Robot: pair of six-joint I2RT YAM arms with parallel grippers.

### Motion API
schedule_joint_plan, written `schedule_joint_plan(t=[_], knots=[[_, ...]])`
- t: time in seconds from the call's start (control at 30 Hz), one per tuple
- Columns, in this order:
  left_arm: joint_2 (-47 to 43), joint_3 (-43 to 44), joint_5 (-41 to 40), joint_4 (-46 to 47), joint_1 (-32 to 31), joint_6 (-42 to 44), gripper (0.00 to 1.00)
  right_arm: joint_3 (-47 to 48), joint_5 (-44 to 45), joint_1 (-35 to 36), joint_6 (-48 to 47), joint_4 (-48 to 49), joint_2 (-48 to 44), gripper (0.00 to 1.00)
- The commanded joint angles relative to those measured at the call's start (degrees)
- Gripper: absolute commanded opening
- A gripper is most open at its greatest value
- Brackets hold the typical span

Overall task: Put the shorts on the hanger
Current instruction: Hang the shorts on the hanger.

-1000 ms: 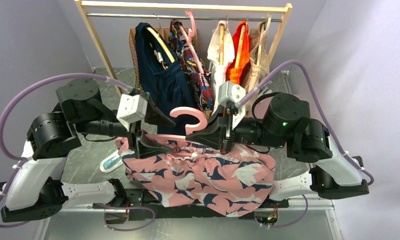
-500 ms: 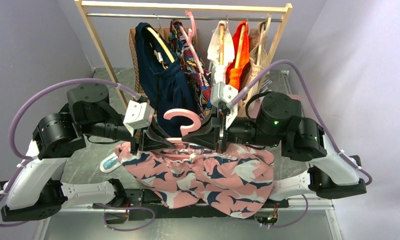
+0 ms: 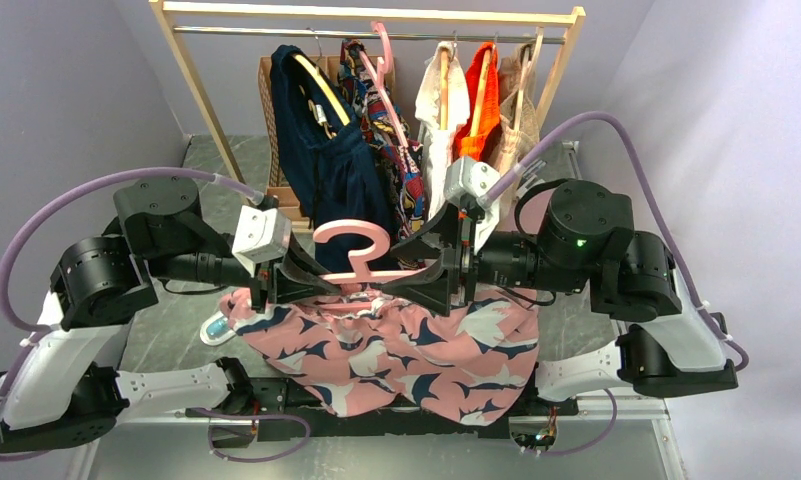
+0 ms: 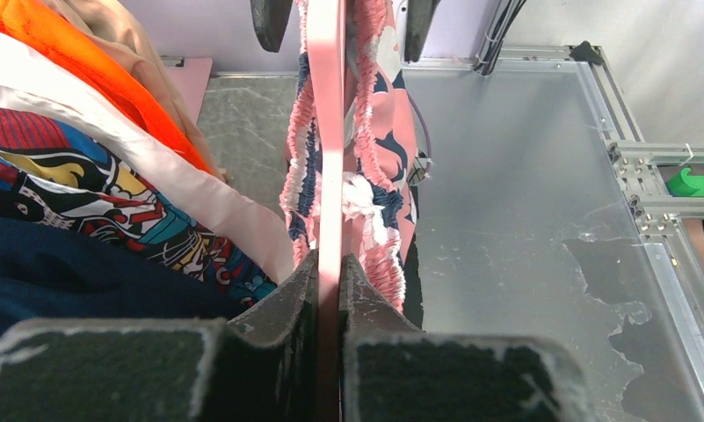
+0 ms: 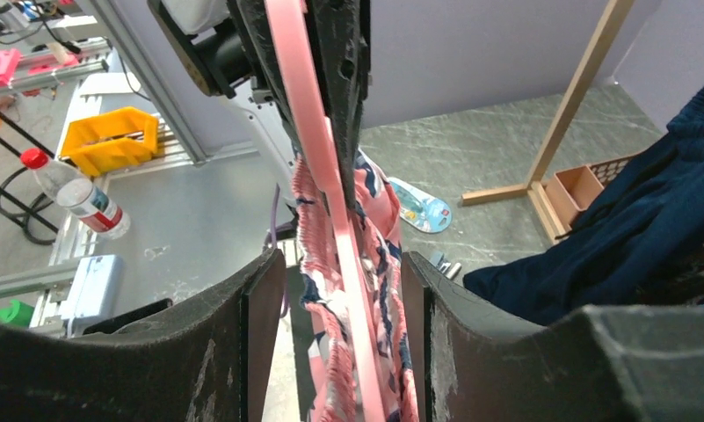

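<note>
The pale-pink hanger (image 3: 351,248) hangs in the air between my two arms, in front of the rack, hook upward. The pink shorts (image 3: 396,345) with navy and white print drape from its bar, the gathered waistband bunched along it. My left gripper (image 3: 311,285) is shut on the hanger's left end; in the left wrist view its jaws (image 4: 329,264) pinch the pink bar (image 4: 330,132) with the shorts (image 4: 379,132) beyond. My right gripper (image 3: 423,277) stands open around the right end. In the right wrist view its gripper (image 5: 341,268) straddles the hanger (image 5: 317,149) and waistband (image 5: 374,215) without gripping.
Behind stands a wooden clothes rack (image 3: 201,95) with a navy garment (image 3: 326,160), a multicolour patterned one (image 3: 391,130), and white and orange ones (image 3: 466,110). A blue-and-white packet (image 3: 219,325) lies on the table left of the shorts. A bottle (image 5: 76,195) and a yellow bin (image 5: 115,141) stand off the table.
My left gripper has shut on the hanger's left end. My right gripper has let go and opened. The hanger with the shorts has shifted a little to the left.
</note>
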Motion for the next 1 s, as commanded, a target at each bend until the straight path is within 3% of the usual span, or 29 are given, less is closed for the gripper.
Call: schedule_joint_plan(t=[0.0, 0.23, 0.43, 0.47, 0.57, 0.67, 0.7, 0.87, 0.97], knots=[[-0.81, 0.21, 0.86, 4.54, 0.22, -0.82, 0.07, 1.84, 2.46, 0.14, -0.89, -5.71, 1.26, 0.55], [-0.38, 0.67, 1.43, 4.46, 0.26, -1.27, 0.07, 3.48, 1.42, 0.14, -2.48, -6.87, 4.55, 0.52], [-0.42, 1.13, 1.15, 4.65, 0.26, -1.89, 0.07, 3.87, 0.97, 0.13, -3.17, -5.85, 5.51, 0.02], [-0.4, 1.76, 0.97, 4.54, 0.26, -1.9, 0.1, 4.1, 0.8, 0.14, -3.18, -5.75, 5.45, 0.0], [-0.47, 5.73, -0.15, 3.92, 0.26, -1.99, 0.52, 5.38, -1.66, 0.14, -2.75, -5.61, 5.02, 0.0], [-1.58, 13.29, -1.45, 6.16, 0.26, -3.19, 0.77, 8.29, -6.33, 0.13, -1.38, -4.45, 4.55, 0.0], [-2.07, 15.71, -1.4, 7.75, 0.26, -3.68, 0.96, 10.13, -9.2, 0.12, -0.67, -4.19, 4.78, 0.0], [-5.1, 24.35, -1.95, 17.17, 0.26, -5.1, 0.99, 18.78, -19.35, 0.14, 1.42, -2.88, 6.73, 0.0], [-6.77, 25.25, -3.75, 19.64, 0.26, -4.41, 0.99, 19.95, -7.63, 0.14, -0.58, -5.61, 7.45, 0.0]])
